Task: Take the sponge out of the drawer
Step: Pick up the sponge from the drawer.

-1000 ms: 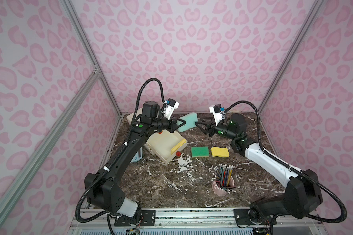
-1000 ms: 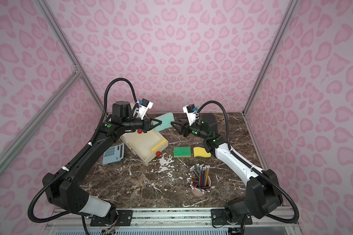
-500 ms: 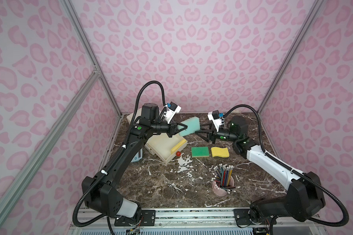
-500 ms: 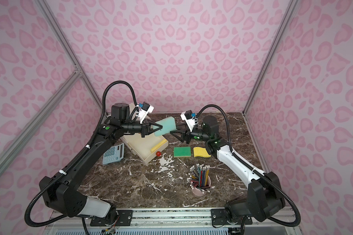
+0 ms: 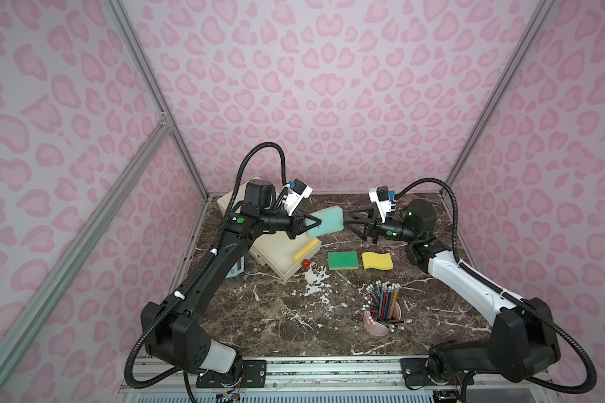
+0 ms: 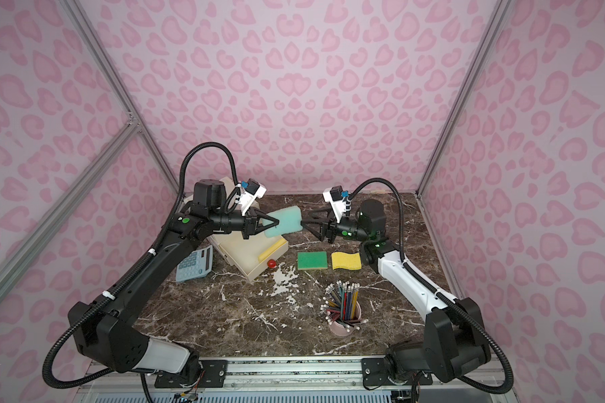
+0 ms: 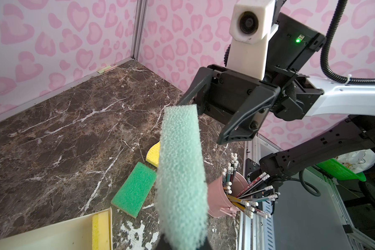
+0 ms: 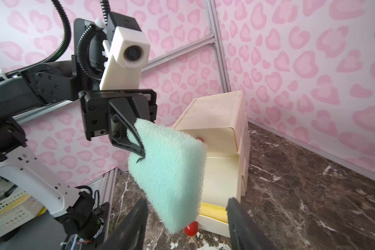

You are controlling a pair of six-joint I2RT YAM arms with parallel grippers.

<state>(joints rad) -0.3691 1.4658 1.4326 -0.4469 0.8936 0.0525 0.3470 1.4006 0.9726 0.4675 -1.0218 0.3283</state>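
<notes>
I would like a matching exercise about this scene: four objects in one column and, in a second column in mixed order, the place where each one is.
Column one:
1. mint sponge
2. green sponge
3. pencils
4. narrow yellow sponge

Column two:
A. standing in the pink cup
B. lying in the open drawer
C. held in the air by the left pincer
D. flat on the table beside the wavy yellow sponge

Pairs: 1-C, 2-D, 3-A, 4-B.
</notes>
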